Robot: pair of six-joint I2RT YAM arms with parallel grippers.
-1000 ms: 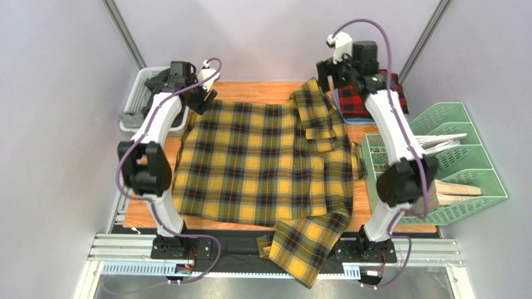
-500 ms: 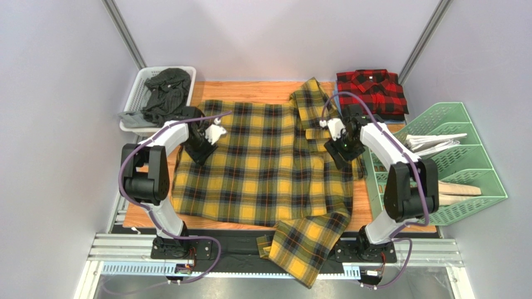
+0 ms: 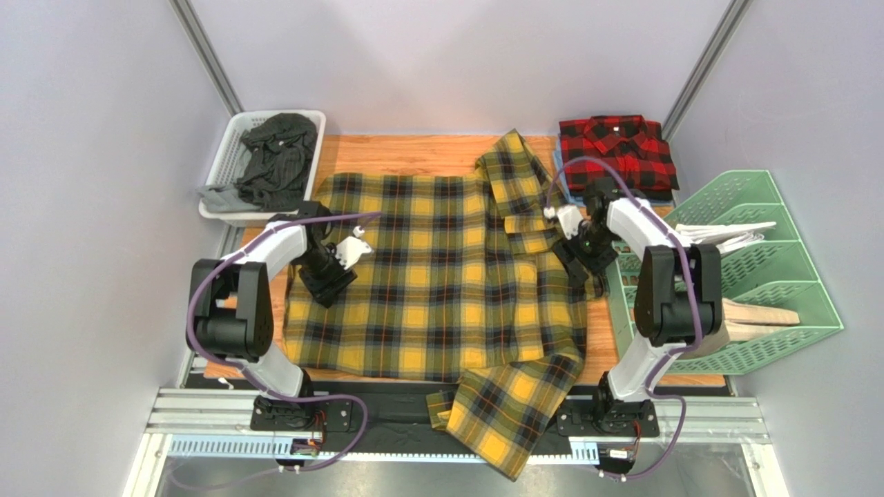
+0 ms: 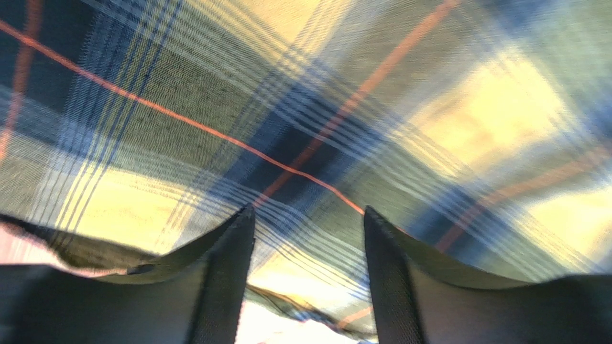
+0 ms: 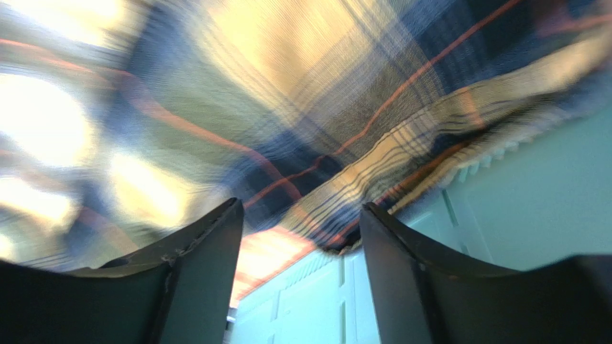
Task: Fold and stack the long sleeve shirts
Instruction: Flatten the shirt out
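White-linked arms point(image 3: 272, 240) with black joints point(image 3: 230, 309) carry purple cables point(image 3: 581, 162).

Left hand point(image 4: 309, 218) and right hand point(image 5: 302, 211) point down, both spread.

Right wrist view. You see the right gripper point(image 5: 300, 208) with its two dark fingers point(image 5: 208, 258) spread apart, close to the yellow shirt point(image 5: 237, 86). The shirt's dark checks and thin orange lines are blurred. Its edge runs diagonally past the fingertips, and right of that edge lies a pale green rack point(image 5: 531, 208).
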